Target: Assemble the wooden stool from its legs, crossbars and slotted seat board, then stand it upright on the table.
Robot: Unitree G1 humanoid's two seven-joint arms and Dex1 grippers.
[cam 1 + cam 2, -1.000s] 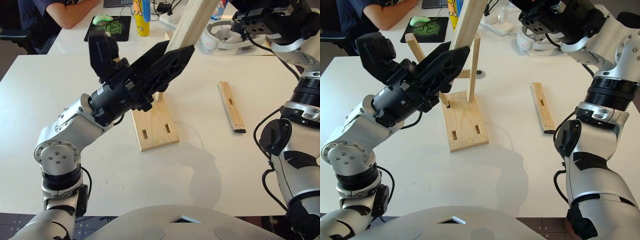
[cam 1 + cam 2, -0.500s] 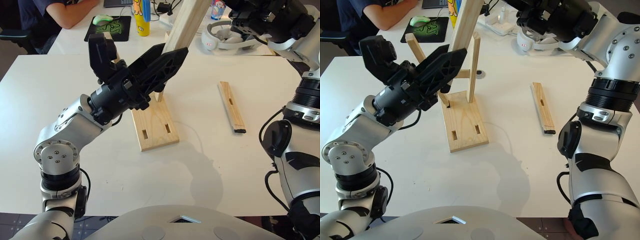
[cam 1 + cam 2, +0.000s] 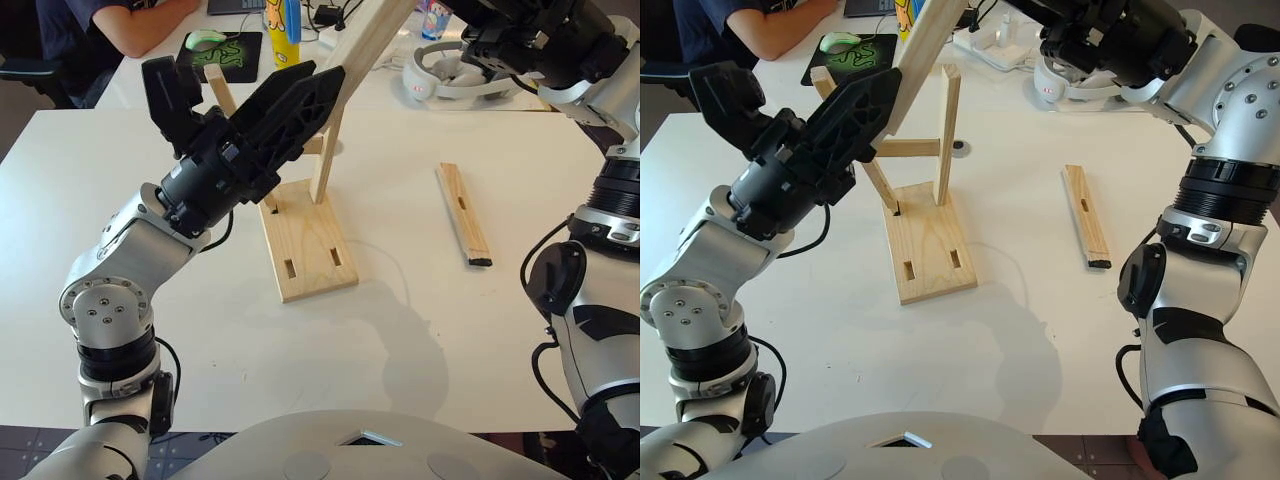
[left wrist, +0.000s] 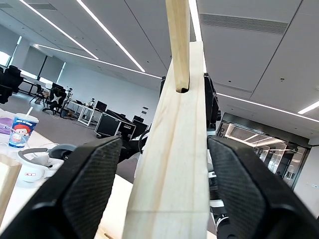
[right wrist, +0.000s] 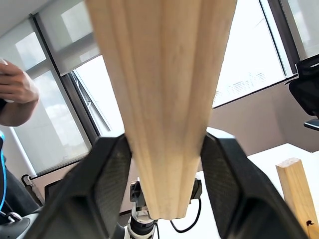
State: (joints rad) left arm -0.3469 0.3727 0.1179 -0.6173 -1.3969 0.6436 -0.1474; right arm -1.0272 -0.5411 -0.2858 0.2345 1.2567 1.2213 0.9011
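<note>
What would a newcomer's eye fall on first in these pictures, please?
Most likely the long wooden piece, held slanting high above the table and clamped by both the left gripper and the right gripper. Beneath it the seat board lies flat mid-table with two legs already stuck in it, and a loose slotted bar lies to its right.

Seat board flat, legs fitted — held leg aloft, spare leg aside.
</note>
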